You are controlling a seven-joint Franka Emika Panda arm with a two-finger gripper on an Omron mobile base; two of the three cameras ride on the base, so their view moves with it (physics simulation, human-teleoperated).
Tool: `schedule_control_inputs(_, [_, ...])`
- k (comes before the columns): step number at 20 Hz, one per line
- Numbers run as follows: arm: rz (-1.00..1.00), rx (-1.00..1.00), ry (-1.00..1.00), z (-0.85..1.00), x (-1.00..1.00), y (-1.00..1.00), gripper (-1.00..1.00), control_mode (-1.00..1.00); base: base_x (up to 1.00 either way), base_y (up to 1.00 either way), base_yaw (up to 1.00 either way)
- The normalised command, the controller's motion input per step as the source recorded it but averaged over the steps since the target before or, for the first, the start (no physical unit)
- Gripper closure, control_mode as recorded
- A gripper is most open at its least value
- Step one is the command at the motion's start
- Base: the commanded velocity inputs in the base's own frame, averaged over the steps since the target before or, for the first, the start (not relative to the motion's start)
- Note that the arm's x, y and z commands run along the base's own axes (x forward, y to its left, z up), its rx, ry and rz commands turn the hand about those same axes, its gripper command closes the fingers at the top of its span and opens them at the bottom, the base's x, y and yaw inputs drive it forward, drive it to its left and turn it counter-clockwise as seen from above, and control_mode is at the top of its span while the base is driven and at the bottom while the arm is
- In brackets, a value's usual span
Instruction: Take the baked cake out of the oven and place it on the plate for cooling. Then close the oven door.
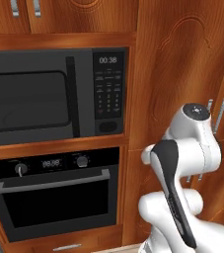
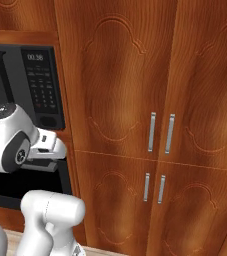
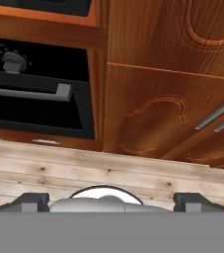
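Note:
The black oven sits in the wooden wall unit below the microwave, with two knobs and a small display. Its glass-fronted oven door stands shut, the silver bar handle across its top. The cake is hidden behind the door, and the plate is out of view. In the hand view my gripper is open with nothing between its fingertips. It looks at the oven's right part and at the wood cabinet beside it, well back from both.
A dark grey microwave with a keypad sits above the oven. Tall wooden cabinet doors with silver handles fill the wall to the right. A light plank floor lies below the cabinets. My white arm rises at the lower right of the left base view.

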Motion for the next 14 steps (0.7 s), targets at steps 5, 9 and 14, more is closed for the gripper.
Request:
schedule_control_inputs(5, [0.04,-0.2,-0.23,-0.23,-0.23,0.53,-1.0,-1.0,0.0,0.0,0.0])
schedule_control_inputs(9, [0.18,-0.34,-0.26,-0.21,-0.24,0.51,-1.0,-1.0,0.0,0.0,0.0])
schedule_control_inputs(14, [0.16,-0.28,-0.06,-0.3,-0.08,0.5,-1.0,-1.0,0.0,0.0,0.0])
